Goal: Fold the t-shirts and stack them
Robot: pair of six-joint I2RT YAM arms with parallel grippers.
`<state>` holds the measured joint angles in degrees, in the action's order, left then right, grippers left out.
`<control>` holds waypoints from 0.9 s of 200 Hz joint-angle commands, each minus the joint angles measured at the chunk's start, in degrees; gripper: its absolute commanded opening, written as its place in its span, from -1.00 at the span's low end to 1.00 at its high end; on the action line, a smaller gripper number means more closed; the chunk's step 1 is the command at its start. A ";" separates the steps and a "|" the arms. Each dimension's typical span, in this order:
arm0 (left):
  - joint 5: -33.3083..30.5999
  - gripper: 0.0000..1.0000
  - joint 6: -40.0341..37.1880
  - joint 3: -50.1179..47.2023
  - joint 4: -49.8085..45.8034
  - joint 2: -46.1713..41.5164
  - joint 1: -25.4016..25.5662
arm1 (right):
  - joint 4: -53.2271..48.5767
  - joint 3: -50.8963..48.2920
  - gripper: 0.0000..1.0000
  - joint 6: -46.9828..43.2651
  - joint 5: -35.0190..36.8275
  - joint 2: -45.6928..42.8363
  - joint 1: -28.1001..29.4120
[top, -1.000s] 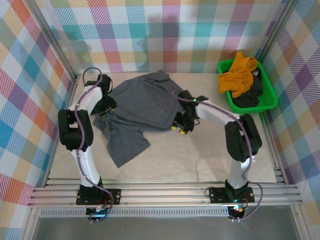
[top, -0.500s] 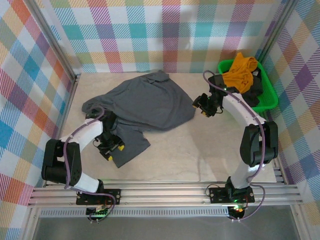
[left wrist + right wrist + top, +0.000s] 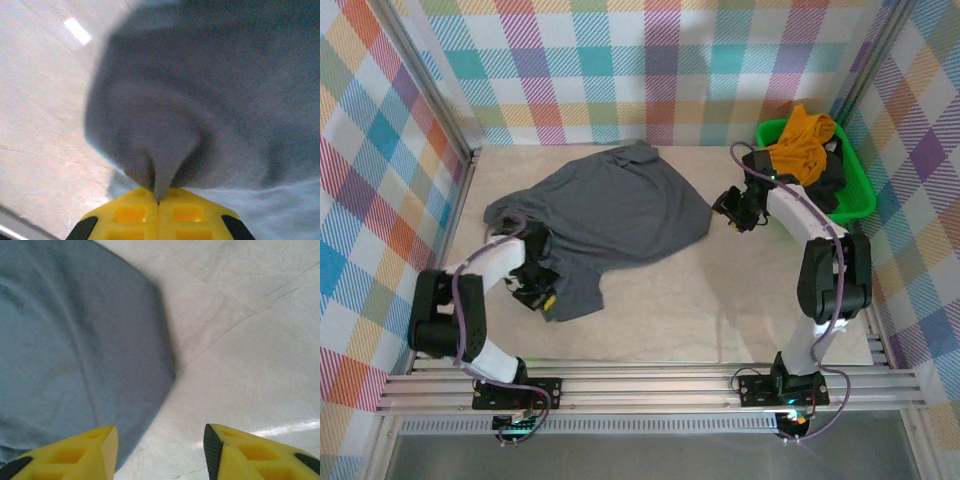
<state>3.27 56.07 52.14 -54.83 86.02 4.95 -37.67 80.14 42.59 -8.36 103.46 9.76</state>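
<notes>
Left tool (image 3: 158, 200) clamps a blurred fold of the grey tee (image 3: 610, 205); right tool (image 3: 160, 432) gapes empty, fingers (image 3: 75, 455) cropped.

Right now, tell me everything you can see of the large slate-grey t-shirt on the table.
The large slate-grey t-shirt of soft knit cloth lies spread but rumpled, unfolded, on the pale marble-look tabletop, left of centre, neck toward the left. The left jaws are shut on a pinched ridge of its near-left part. The right jaws stand open at its right edge, holding nothing.
</notes>
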 commanded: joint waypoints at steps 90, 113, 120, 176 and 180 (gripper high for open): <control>-7.03 -1.00 -3.69 7.71 -6.71 -4.29 -8.55 | 0.47 11.49 -0.39 -7.19 0.89 18.43 4.30; -6.71 -1.00 -3.69 8.02 -6.34 -4.21 -8.55 | 0.60 12.32 -0.45 -7.32 0.85 19.57 4.30; -6.64 -1.00 -3.69 8.15 -6.41 -4.00 -8.55 | 0.38 12.77 -0.49 -7.27 0.50 20.06 4.30; -6.34 -1.00 -4.01 9.68 -5.79 -2.47 -8.55 | -0.40 13.46 -1.00 -6.38 2.25 19.01 4.39; -6.39 -1.00 -4.04 9.96 -5.82 -2.39 -8.56 | -0.39 13.20 -1.00 -6.33 2.56 18.39 4.37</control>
<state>-2.66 52.86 60.10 -59.83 82.89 -2.57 -36.91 93.12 36.23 -7.66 124.14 14.24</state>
